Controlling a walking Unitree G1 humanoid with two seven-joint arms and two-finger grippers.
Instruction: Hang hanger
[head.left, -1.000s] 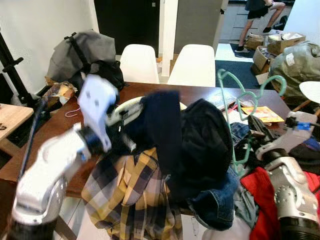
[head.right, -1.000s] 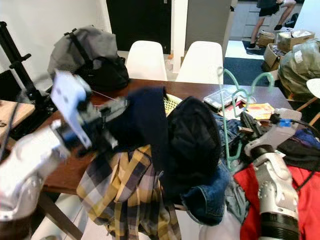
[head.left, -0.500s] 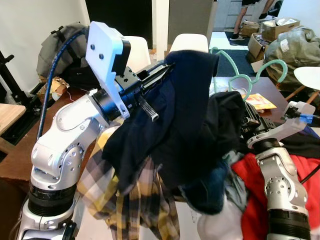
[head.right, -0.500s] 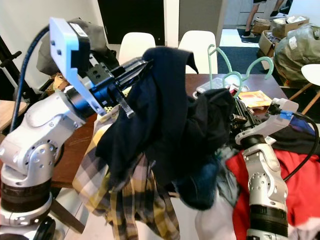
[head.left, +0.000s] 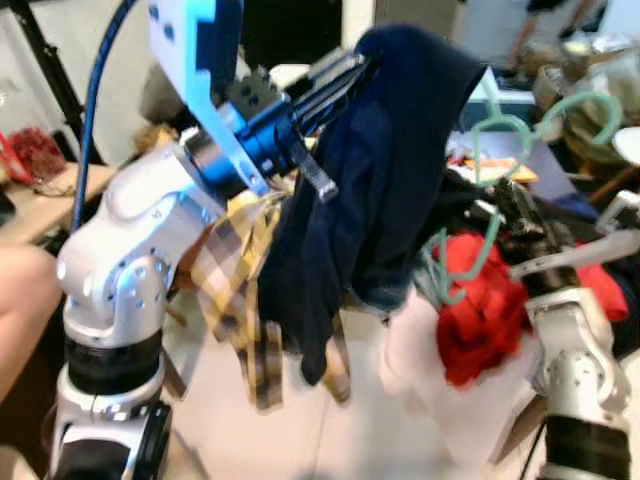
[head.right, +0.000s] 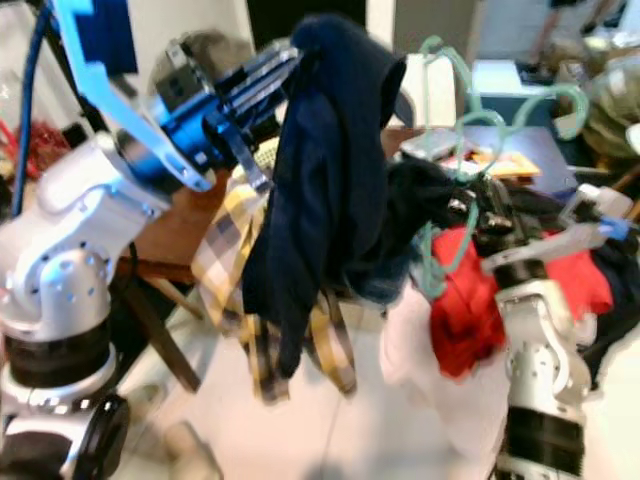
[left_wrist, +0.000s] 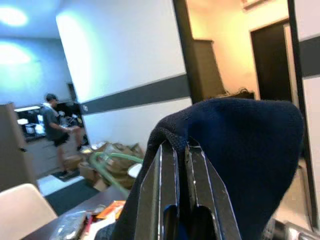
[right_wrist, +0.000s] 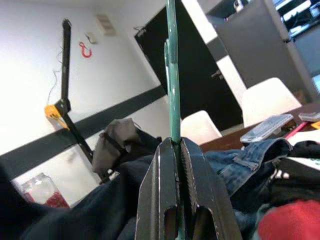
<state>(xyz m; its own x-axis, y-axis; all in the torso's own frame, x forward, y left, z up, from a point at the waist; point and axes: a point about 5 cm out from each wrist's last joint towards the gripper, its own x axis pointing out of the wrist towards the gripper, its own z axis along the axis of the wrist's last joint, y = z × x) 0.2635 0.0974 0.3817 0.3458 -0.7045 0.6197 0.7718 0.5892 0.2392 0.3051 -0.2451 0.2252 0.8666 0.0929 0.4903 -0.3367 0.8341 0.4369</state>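
A: Head camera, left eye. Our left gripper (head.left: 345, 75) is up in the upper middle of the frame, fingers pinched together on a dark blue garment (head.left: 385, 170) that drapes down from them through the centre.

B: And below it hangs a yellow plaid shirt (head.left: 240, 300), lower left of centre. Everything's a bit blurred.

A: On the right side our right gripper (head.left: 505, 205) grips the green hanger (head.left: 490, 150), which rises from it toward the upper right. A red cloth (head.left: 475, 320) sits just below that arm.

B: Right eye, same scene. We see the hanger's curved hooks by the top right, a brown table (head.right: 185, 225) behind the plaid shirt at left centre, and a person's legs at the top right corner.

A: Left wrist camera now. Our two black fingers (left_wrist: 165, 200) are nearly closed in the lower middle, with the blue garment folded over their tips.

B: A person (left_wrist: 52, 125) stands far off at the left, boxes beside them.

A: Right wrist camera. Fingers (right_wrist: 162, 200) clamped narrow on the hanger's green bar, which runs straight up to the top edge.

B: Jeans (right_wrist: 245, 160) lie to the right, a white chair (right_wrist: 267, 97) behind them.
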